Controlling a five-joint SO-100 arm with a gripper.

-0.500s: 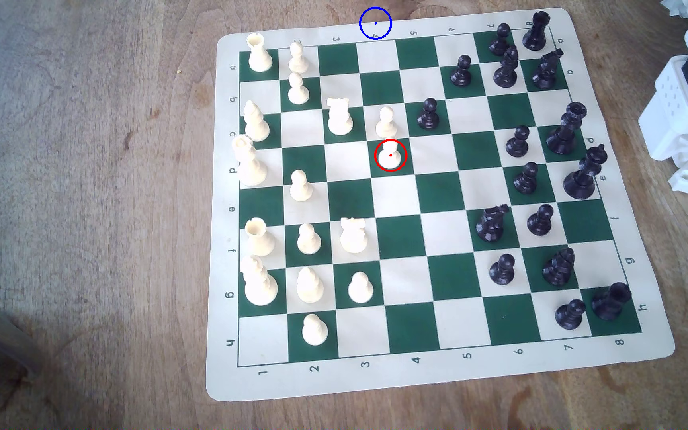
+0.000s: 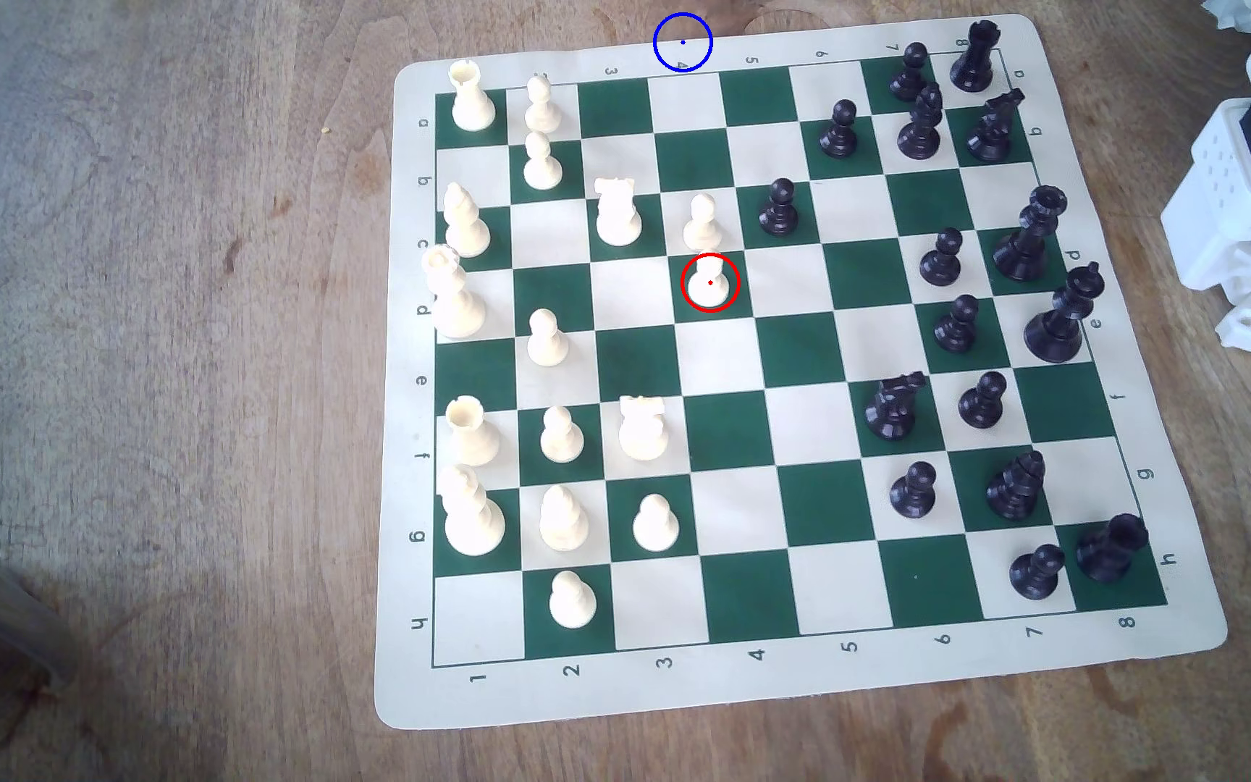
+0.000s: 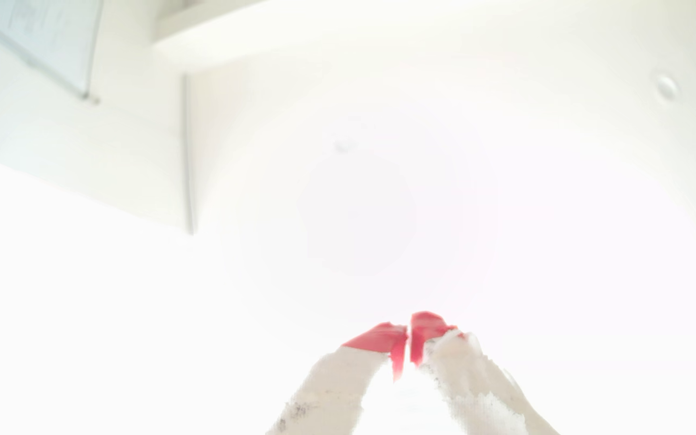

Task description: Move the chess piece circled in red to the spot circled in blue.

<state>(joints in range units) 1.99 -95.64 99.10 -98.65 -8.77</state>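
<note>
The pawn (image 2: 710,284) stands on the board (image 2: 773,677), four squares from the blue ring (image 2: 683,42); the red-tipped fingers (image 3: 408,334), pressed together and empty, aim away from it

The white pawn (image 2: 709,280) stands upright inside the red ring, on a dark green square near the middle of the board, a little toward the far side; it is cream-white plastic with a ball head, narrow neck and flared round base. The blue ring (image 2: 683,42) with its tiny centre dot sits at the far edge, half on the pale border of the mat by the number 4 and half on bare wood, well apart from the pawn
</note>
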